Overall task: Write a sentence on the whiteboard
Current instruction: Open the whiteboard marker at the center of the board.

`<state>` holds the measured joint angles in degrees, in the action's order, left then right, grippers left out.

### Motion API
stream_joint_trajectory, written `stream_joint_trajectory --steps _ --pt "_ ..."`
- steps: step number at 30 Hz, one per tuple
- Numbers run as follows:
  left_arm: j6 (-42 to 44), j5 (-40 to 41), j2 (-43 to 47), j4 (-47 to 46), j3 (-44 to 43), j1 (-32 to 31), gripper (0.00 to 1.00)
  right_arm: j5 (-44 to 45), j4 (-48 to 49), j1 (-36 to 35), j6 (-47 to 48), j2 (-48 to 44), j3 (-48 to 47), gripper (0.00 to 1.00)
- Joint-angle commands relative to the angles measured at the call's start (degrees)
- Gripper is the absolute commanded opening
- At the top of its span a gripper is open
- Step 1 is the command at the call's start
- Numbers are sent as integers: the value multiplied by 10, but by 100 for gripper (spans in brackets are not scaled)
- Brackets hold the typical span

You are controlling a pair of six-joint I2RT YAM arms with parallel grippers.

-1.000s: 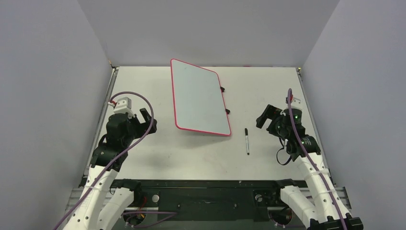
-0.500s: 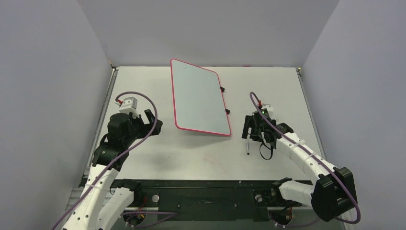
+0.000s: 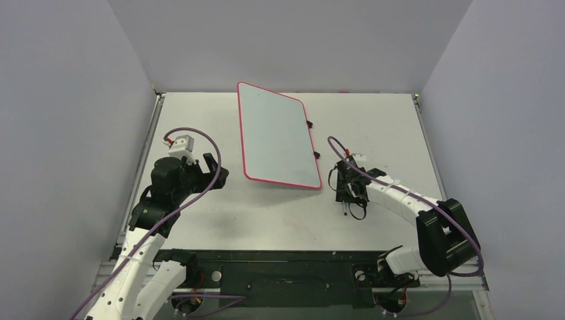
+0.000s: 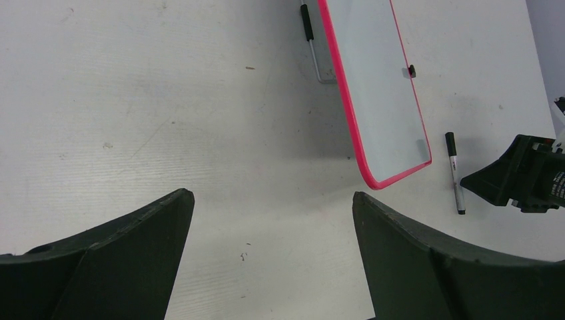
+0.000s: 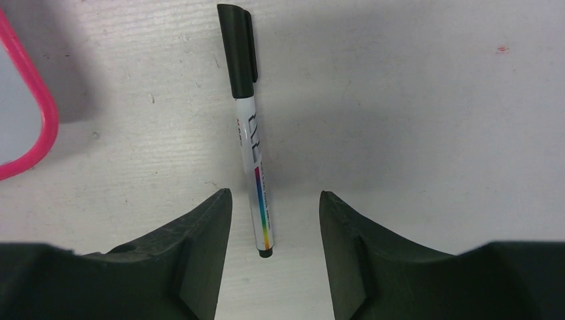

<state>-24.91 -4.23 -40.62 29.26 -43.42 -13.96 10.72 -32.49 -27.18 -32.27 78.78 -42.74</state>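
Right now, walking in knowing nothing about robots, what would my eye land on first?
Probably the whiteboard, its bright red rim standing out on the pale table, toward the far middle, its surface blank. Next, the black-capped marker lying just right of the board's near corner, with the right pincer lowered over it, fingers open on either side and not touching. The left pincer hangs open at the left.

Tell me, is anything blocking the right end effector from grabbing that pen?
Nothing visible. The pen lies flat on the table, between the open fingers of the right end effector, with bare table on both sides. The whiteboard sits apart, off to one side.
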Motion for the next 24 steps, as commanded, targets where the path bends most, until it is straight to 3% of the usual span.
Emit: stream_joint_trajectory --steps 1,9,12,13,18,24 --pt "9 -2 1 -33 -2 -4 87 13 39 -7 -5 23 8 45" --pt "11 0 -3 -29 -4 -4 87 -1 61 -9 0 51 15 22" --pt "15 -3 -2 -15 -13 -5 87 -5 59 -8 5 51 12 2" --pt "17 -4 -2 -11 -22 -5 86 -6 54 -9 8 49 11 0" --pt "27 -43 -20 33 -87 -4 85 -13 26 -10 16 -1 -6 0" --pt "12 -146 -78 47 -181 -5 83 -55 -4 -15 58 -91 -56 0"
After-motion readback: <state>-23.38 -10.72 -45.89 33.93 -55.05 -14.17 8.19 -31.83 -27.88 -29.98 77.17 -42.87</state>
